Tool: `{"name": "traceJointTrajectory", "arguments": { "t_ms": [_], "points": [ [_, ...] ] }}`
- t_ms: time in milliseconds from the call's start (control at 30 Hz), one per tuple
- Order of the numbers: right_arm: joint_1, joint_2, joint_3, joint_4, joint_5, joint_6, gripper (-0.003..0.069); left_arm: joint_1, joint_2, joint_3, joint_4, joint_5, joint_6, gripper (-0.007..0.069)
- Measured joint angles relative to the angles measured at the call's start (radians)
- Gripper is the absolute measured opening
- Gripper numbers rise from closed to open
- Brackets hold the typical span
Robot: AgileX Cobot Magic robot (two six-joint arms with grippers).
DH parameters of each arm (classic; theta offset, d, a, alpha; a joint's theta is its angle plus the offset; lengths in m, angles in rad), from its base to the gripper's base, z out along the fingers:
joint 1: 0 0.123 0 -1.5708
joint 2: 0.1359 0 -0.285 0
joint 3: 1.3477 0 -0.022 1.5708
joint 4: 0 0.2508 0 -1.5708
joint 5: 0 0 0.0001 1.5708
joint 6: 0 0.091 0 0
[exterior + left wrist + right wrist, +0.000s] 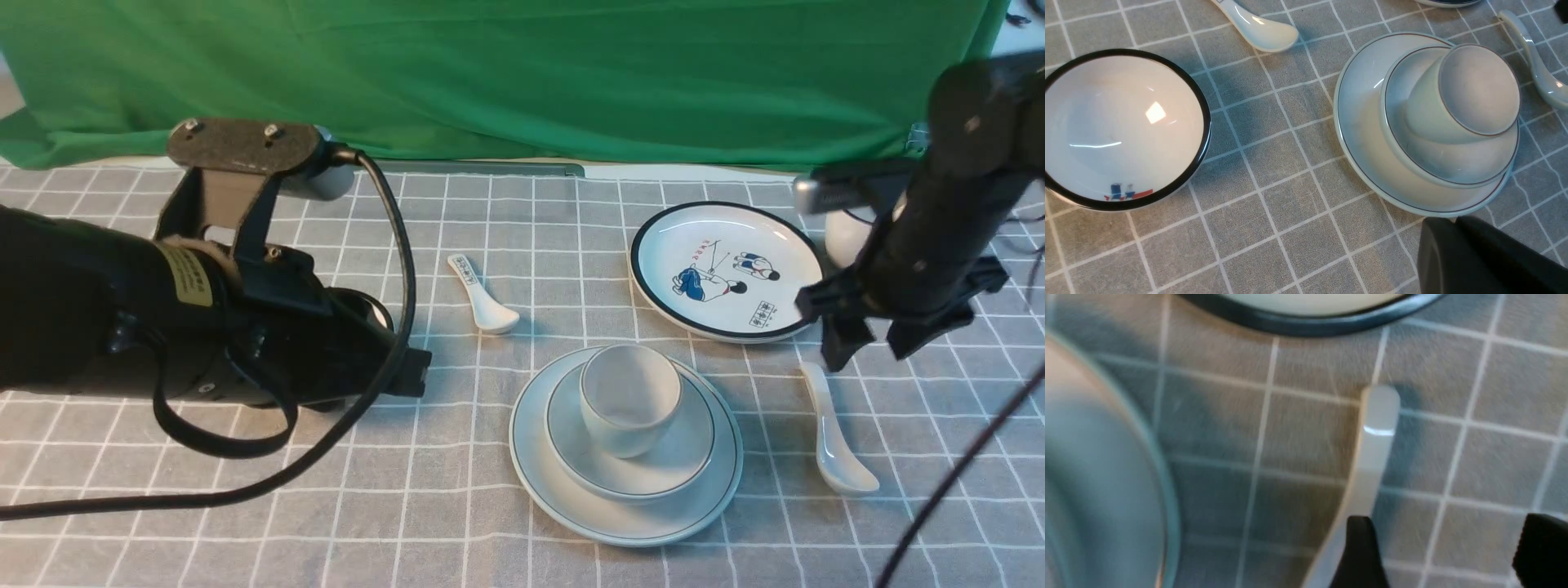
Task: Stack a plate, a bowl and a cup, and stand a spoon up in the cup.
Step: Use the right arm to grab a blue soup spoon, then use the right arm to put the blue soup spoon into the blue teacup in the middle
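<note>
The spoon (830, 429) lies flat on the checked cloth (457, 523) just right of the stack. Its bowl end is toward the camera and its handle points away toward the picture plate (727, 269). The right gripper (867, 358) hangs over the handle's far end, fingers apart with nothing between them. The right wrist view shows the handle beneath one finger (1361, 551), not midway in the gap.

The stack looks done: the cup (630, 398) is upright in the bowl (690, 457), and the bowl sits on the plate (531, 461). The spoon is therefore judged the last piece. A good pick would first centre the gap on the handle, close across its narrow width near the end, then lift and tip the bowl end down into the cup. Glazed ceramic is likely to slip, and a hard nudge at the cup's rim could topple it.

The picture plate's rim sits close behind the handle, leaving little room there. The left gripper (415, 371) rests well to the stack's left; its fingers are together with nothing between them. Its arm hides most of a black-rimmed bowl (1122, 126). A marked spoon (483, 298) lies beyond the stack, out of the way.
</note>
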Motion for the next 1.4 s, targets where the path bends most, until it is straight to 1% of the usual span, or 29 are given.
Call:
{"name": "traceJointTrajectory", "arguments": {
  "t_ms": [233,300,333,367,400,433,467,567,633,700,733,767,800,867,900,933,967,1033,1067,1133,1233,1267,1300,1400],
  "points": [
    [0.0,0.116,0.0,0.008,-0.097,0.021,0.0525,0.0,0.0,0.0,0.0,0.0,0.0,0.0008],
    [0.0,0.131,0.0,0.022,-0.104,0.021,0.0505,0.0,0.0,0.0,0.0,0.0,0.0,0.0008],
    [0.0,0.136,0.0,0.031,-0.109,0.017,0.0463,0.0,0.0,0.0,0.0,0.0,0.0,0.0008],
    [0.0,0.136,0.0,0.038,-0.112,0.017,0.039,0.0,0.0,0.0,0.0,0.0,0.0,0.0008],
    [0.001,0.136,0.0,0.039,-0.113,0.013,0.0307,0.0,0.0,0.0,0.0,0.0,0.0,0.0008],
    [0.001,0.136,0.0,0.046,-0.115,0.012,0.0202,0.0,0.0,0.0,0.0,0.0,0.0,0.0008],
    [0.001,0.131,0.0,0.055,-0.116,0.009,0.0167,0.0,0.0,0.0,0.0,0.0,0.0,0.0008],
    [0.0,0.099,0.003,0.055,-0.105,0.004,0.0188,0.0,0.0,0.0,0.0,0.0,0.0,0.0008],
    [0.002,0.025,0.007,0.068,-0.103,0.0,0.0188,0.0,0.0,0.0,0.0,0.0,0.0,0.0008],
    [0.024,-0.086,0.015,0.086,-0.139,-0.012,0.0188,0.0,0.0,0.0,0.002,0.0,0.0,0.0008],
    [0.028,-0.087,0.016,0.088,-0.145,-0.015,0.0188,0.0,0.0,0.0,0.002,0.0,0.0,0.0008],
    [0.078,-0.174,0.031,0.095,-0.225,-0.022,0.0188,0.0,0.0,0.0,0.004,0.0,0.0,0.0008],
    [0.099,-0.212,0.044,0.099,-0.261,-0.028,0.0188,0.0,0.0,0.0,0.006,0.0,0.0,0.0008],
    [0.178,-0.298,0.095,0.107,-0.417,-0.03,0.0188,0.0,0.0,0.0,0.02,0.0,0.0,0.0008],
    [0.225,-0.333,0.131,0.114,-0.534,-0.03,0.0188,0.0,0.0,0.0,0.031,0.0,0.0,0.0008],
    [0.233,-0.346,0.147,0.116,-0.554,-0.03,0.0188,0.0,0.0,0.0,0.033,0.0,0.0,0.0008],
    [0.282,-0.382,0.208,0.12,-0.714,-0.022,0.0188,0.0,0.0,0.0,0.046,0.0,0.0,0.0008],
    [0.333,-0.405,0.295,0.12,-0.887,-0.013,0.0188,0.0,0.0,0.0,0.054,0.0,0.0,0.0008],
    [0.356,-0.406,0.363,0.12,-1.001,-0.012,0.0188,0.0,0.0,0.0,0.056,0.0,0.0,0.0008],
    [0.384,-0.394,0.448,0.12,-1.182,-0.012,0.0188,0.0,0.0,0.0,0.057,0.0,0.0,0.0008],
    [0.414,-0.366,0.547,0.12,-1.385,-0.015,0.0188,0.0,0.0,0.0,0.064,-0.001,0.0,0.0008],
    [0.414,-0.364,0.552,0.12,-1.396,-0.015,0.0188,0.0,0.0,0.0,0.064,-0.001,0.0,0.0008],
    [0.42,-0.348,0.593,0.12,-1.467,-0.016,0.0188,0.0,0.0,0.0,0.071,-0.001,0.0,0.0008],
    [0.422,-0.33,0.628,0.12,-1.536,-0.03,0.0188,0.0,0.0,0.0,0.074,-0.001,0.0,0.0008]
  ]
}}
